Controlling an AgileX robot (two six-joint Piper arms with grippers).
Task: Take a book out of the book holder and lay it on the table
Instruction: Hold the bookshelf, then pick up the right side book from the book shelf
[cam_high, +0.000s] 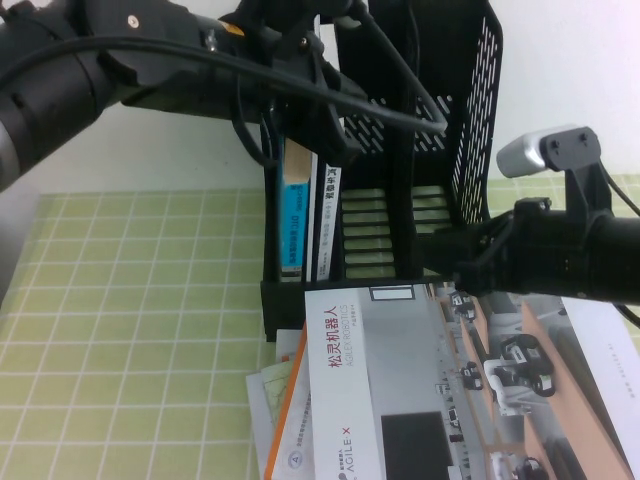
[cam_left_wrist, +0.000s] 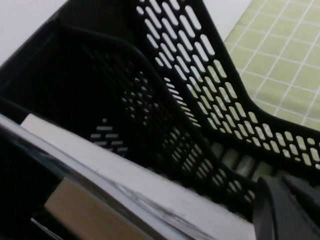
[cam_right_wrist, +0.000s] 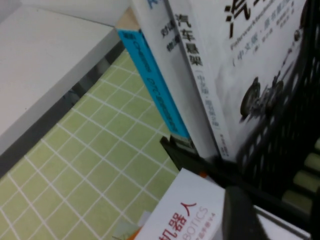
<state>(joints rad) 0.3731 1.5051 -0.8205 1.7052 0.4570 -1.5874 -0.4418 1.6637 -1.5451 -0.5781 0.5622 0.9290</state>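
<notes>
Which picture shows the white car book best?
The right wrist view: the book stands in the holder, title and car parts readable. The high view shows only its spine; the left wrist view only its top edge.

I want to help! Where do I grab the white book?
Probably its top edge, from above: the white book stands upright in the rack, a blue book close beside it. The left gripper hangs there; the right gripper sits low at the rack's front.

Black jointed left arm (cam_high: 150, 60), looping black cables, silver-grey camera housing (cam_high: 545, 150)
</notes>
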